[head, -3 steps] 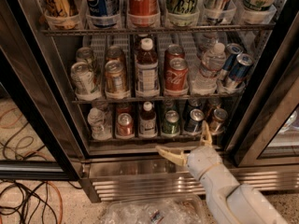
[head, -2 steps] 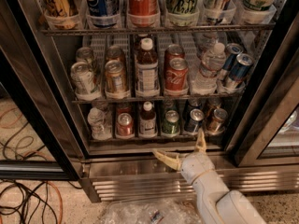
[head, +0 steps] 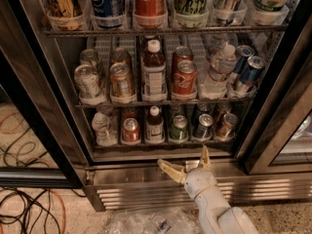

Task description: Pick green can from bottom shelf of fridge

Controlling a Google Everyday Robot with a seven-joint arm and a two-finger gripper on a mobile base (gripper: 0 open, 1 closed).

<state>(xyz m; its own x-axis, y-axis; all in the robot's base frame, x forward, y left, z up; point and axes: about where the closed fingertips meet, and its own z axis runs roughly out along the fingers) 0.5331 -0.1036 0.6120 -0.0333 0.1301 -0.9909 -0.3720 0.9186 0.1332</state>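
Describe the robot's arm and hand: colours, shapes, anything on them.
The hand has two slim, tapered tan fingers set in a rounded white knuckle. Behind it, the arm is a smooth white tube-like shell that widens toward the picture's bottom edge. No cables, markings or labels show. The hand is in front of the fridge base, below the bottom shelf.

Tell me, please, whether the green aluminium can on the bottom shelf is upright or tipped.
Upright: the small green aluminium can stands in its lane, silver top up. The end effector hangs open below the grey wire shelf.
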